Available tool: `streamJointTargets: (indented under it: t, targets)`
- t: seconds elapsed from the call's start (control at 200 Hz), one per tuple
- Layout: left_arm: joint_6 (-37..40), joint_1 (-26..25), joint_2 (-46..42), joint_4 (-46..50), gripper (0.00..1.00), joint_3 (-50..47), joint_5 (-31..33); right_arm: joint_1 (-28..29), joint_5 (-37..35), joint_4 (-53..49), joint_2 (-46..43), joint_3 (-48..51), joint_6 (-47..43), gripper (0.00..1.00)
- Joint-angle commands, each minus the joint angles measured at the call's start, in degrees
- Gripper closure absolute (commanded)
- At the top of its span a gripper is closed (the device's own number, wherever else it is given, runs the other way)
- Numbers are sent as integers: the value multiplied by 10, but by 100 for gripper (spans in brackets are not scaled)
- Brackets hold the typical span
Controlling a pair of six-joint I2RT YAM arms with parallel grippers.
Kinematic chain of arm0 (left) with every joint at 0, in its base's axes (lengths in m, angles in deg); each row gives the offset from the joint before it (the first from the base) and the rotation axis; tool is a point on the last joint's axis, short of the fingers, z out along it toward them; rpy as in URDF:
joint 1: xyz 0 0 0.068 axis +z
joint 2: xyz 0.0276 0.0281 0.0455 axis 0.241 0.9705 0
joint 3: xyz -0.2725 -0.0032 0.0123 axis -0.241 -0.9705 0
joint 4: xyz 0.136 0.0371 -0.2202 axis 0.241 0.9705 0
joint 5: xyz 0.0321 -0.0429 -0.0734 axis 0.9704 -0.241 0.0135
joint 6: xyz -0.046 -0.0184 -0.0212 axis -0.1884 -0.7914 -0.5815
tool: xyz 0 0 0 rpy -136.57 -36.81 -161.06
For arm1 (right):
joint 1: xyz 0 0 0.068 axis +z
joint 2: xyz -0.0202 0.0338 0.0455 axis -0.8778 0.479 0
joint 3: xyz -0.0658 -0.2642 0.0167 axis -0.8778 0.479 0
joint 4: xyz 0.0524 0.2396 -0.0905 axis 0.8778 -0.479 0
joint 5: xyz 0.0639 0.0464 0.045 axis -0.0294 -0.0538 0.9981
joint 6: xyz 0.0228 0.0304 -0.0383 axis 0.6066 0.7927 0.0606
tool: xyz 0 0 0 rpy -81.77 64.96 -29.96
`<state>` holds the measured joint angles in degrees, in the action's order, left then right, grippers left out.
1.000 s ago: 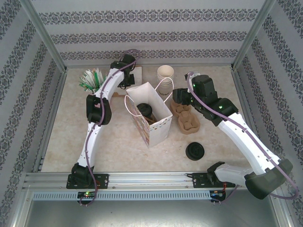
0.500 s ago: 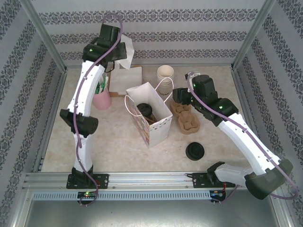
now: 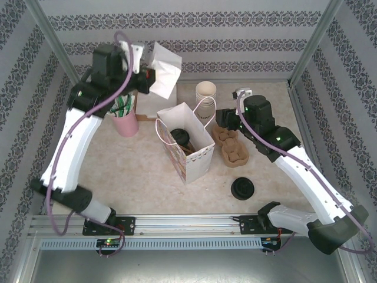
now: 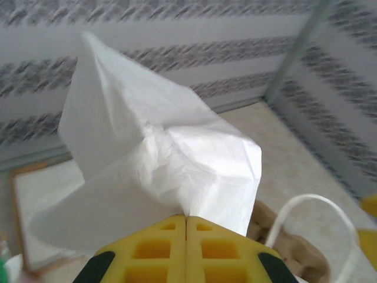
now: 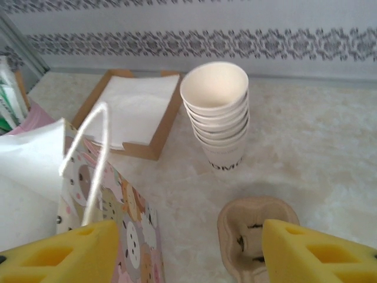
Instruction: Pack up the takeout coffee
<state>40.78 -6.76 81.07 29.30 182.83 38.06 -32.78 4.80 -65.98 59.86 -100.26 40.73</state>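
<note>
In the middle of the table, as the top camera sees it, a white paper gift bag (image 3: 199, 158) with printed sides is standing open. The takeout coffee (image 3: 180, 137), a cream paper cup under a round black plastic lid, is sitting inside it. Behind and left of the bag, the left gripper (image 3: 154, 77) is holding a crumpled white paper napkin (image 3: 167, 69) up in the air. Just right of the bag, the right gripper (image 3: 224, 119) is hovering over the far end of a brown moulded cardboard cup carrier (image 3: 234, 151). A stack of lidless cream paper cups (image 3: 206, 92) is standing behind the bag, a loose black plastic lid is lying in front and to its right, and a pink cup (image 3: 125, 122) of sachets is standing to its left.

From the left wrist, the left gripper (image 4: 186, 220) is showing what the top view cannot: its yellow jaws are pressed together on the napkin (image 4: 159, 165).

From the right wrist, the right gripper (image 5: 188, 242) is showing its jaws wide apart, with the bag's cartoon-animal side (image 5: 121, 221) and white cord handle (image 5: 88, 156) at the left. Behind the bag, a cardboard tray of napkins (image 5: 136, 105) is lying beside the cup stack (image 5: 218, 112).
</note>
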Motion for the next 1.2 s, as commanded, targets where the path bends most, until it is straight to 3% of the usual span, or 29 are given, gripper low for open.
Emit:
streamJointTargets:
  t: [0.0,0.145,0.33,0.42,0.694,0.919,1.199]
  targets:
    - [49,-7,-114,-187,100,-124,-99,-5,37,70,-35,14,-67,34]
    - [79,-8,-198,-191,100,-190,-114,4,121,150,-82,40,-169,31]
    - [103,-11,-199,-135,100,-187,-174,79,255,193,-124,69,-447,21]
    - [119,-21,-191,-119,100,-185,-184,121,270,187,-122,55,-516,18]
    - [180,-65,-163,-53,100,-155,-206,178,226,221,-70,-14,-512,17]
    - [195,-94,-150,-43,100,-151,-234,181,165,248,-26,-37,-473,17]
    - [208,-131,-130,-27,100,-133,-251,181,154,263,14,-45,-451,16]
